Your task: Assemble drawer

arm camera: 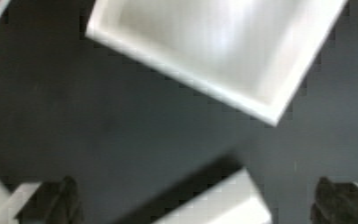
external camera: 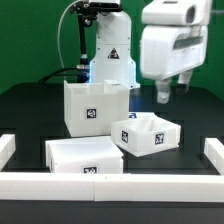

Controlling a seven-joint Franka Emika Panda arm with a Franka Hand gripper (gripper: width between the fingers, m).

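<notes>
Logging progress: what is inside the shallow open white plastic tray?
Only bare white inner walls show inside the shallow open white plastic tray; its front wall hides the floor.

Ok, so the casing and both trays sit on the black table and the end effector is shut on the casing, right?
No. The casing, the open tray and the front tray do sit on the black table, but the end effector hangs open and empty above the table, apart from the casing. The exterior view shows it.
</notes>
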